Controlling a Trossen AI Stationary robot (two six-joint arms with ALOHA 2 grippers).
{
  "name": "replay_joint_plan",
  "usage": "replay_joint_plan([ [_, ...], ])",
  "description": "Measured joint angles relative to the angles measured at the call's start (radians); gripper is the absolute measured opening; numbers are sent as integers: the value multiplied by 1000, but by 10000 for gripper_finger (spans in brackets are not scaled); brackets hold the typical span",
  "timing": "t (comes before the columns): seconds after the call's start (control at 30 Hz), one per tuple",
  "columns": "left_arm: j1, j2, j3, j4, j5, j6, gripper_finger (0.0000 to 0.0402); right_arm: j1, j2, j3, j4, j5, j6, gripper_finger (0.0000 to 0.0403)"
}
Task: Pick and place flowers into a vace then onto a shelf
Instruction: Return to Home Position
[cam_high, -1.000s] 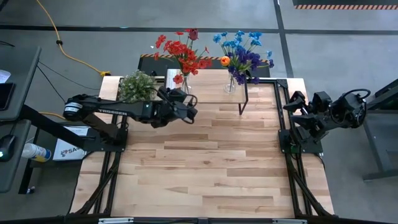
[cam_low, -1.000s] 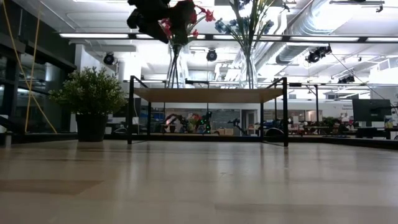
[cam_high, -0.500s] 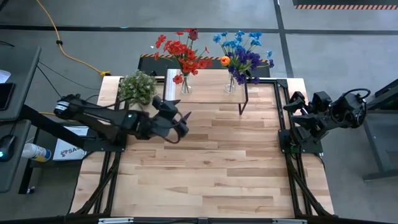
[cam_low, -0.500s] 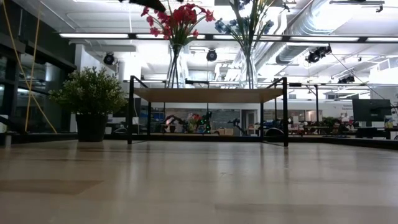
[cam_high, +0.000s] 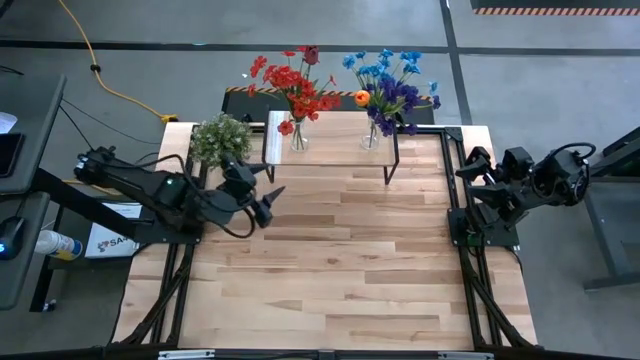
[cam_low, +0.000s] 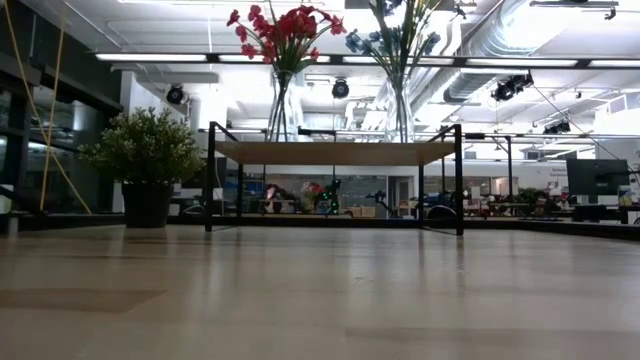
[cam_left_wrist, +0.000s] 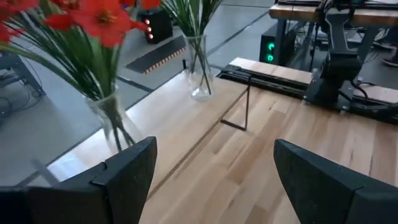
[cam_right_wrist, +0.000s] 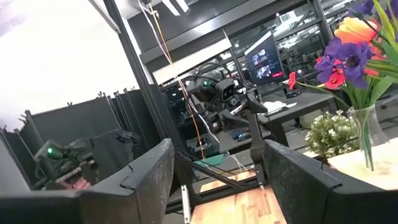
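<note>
2 black jointed arms (cam_high: 150, 185), blunt matte fingers (cam_left_wrist: 124, 174).

Table (cam_high: 340, 270) mid & near side open; far edge blocked by shelf (cam_high: 335, 140) w/ flowers (cam_high: 300, 85), potted plant (cam_high: 222, 138).

Flowers (cam_high: 296, 86) stand upright — atop the shelf (cam_high: 335, 136).

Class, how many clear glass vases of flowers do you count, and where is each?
2, both on the wooden-topped black-legged shelf: the clear glass vase of red flowers toward its left end, the clear glass vase of blue and purple flowers toward its right end.
</note>
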Motion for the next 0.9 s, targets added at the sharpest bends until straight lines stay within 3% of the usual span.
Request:
replay_joint_plan([
  [0.27, 2, -104, 0, -209, 104, -136, 355, 0, -2, 0, -18, -3, 33, 236],
  [0.53, 2, -207, -2, -342, 160, -145, 356, 0, -36, 0, -65, -119, -45, 236],
  [0.7, 2, -305, -64, -334, 190, -132, 356, 0, -91, 0, -102, -119, -105, 236],
  [0.9, 2, -466, -225, -183, 260, -61, 356, 0, -156, 1, -129, -145, -130, 236],
])
